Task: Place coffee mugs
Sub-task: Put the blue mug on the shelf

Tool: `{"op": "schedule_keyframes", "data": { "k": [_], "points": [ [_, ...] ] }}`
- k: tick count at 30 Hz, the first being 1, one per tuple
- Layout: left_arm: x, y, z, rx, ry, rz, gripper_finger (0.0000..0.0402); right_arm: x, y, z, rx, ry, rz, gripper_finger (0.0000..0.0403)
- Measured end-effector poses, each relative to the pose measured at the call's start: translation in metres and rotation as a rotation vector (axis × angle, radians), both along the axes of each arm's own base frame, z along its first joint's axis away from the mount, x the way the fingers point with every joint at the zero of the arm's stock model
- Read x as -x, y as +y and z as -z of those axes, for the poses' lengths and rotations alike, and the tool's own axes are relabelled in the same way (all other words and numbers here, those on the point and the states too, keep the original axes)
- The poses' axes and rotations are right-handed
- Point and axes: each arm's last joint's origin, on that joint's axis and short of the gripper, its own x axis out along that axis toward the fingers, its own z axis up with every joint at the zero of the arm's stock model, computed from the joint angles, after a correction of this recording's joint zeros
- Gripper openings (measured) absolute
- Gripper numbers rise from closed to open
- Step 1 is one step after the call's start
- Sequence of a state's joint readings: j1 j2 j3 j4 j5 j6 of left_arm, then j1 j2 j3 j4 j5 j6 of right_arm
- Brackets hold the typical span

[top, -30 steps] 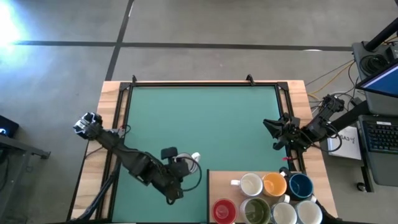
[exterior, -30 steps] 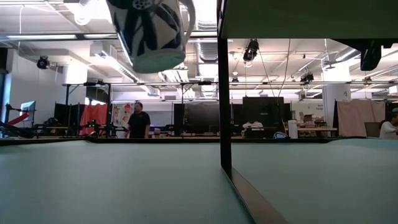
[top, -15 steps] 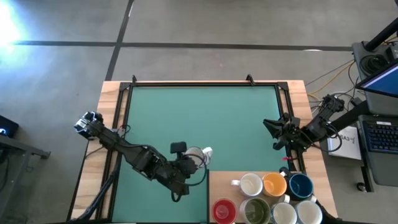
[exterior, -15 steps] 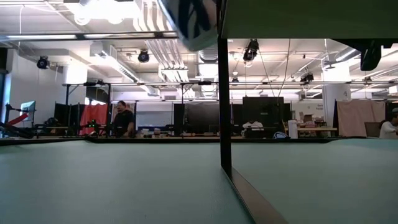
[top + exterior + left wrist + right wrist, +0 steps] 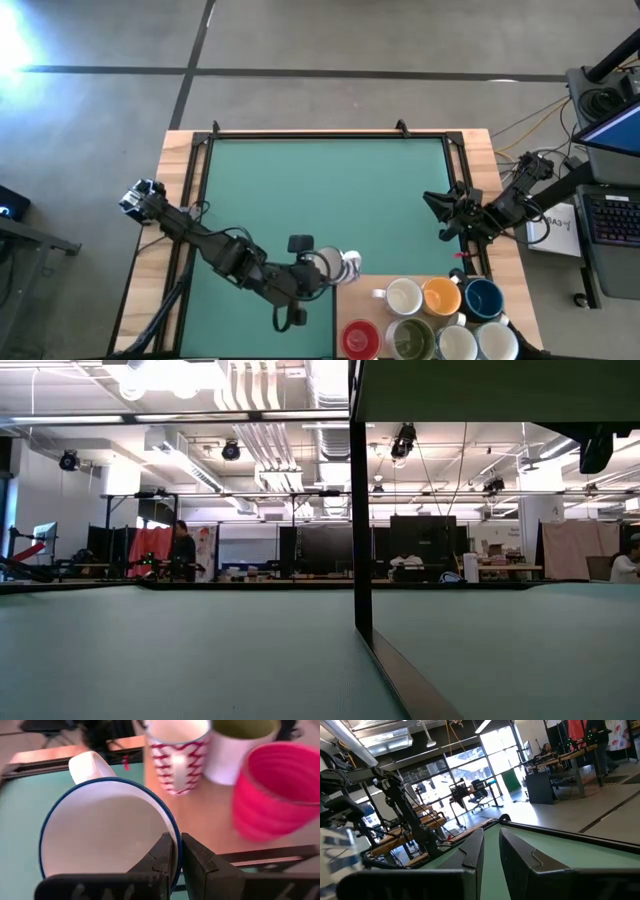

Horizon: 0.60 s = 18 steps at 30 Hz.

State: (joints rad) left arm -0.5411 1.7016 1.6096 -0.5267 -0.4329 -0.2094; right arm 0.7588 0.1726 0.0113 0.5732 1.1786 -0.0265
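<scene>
Pinching the rim of a white mug with a blue lip [image 5: 107, 837], one finger inside the cup and one outside, the left gripper [image 5: 175, 851] has carried it rightward over the last second, from low centre-left of the overhead picture to the left edge of the wooden board [image 5: 352, 300] at the lower right. In the table-level view the patterned mug that hung at the top of the frame a moment ago has slid out of sight, which fits that travel. To my eye that means the carry is nearly done and a set-down beside the others is the step in hand. The mug is white inside, its handle pointing away from the fingers. Just beyond it on the board stand a white mug with red zigzags [image 5: 177, 755], a white mug with an olive inside [image 5: 237, 747] and a red mug [image 5: 277, 795]. From above, orange [image 5: 441, 296] and dark blue [image 5: 484, 298] mugs sit further right. The right gripper [image 5: 437, 212] waits at the table's right edge, fingers pressed nearly together.
</scene>
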Motion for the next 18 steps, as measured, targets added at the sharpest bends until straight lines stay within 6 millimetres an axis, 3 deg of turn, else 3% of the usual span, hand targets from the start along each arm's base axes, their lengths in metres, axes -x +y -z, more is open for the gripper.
{"op": "schedule_keyframes", "data": {
  "k": [18],
  "points": [
    [-0.0019, -0.0067, -0.0064, 0.200, -0.017, 0.083, 0.0009, 0.0000, 0.0000, 0.0000, 0.000, 0.000, 0.000, 0.0050]
  ]
}}
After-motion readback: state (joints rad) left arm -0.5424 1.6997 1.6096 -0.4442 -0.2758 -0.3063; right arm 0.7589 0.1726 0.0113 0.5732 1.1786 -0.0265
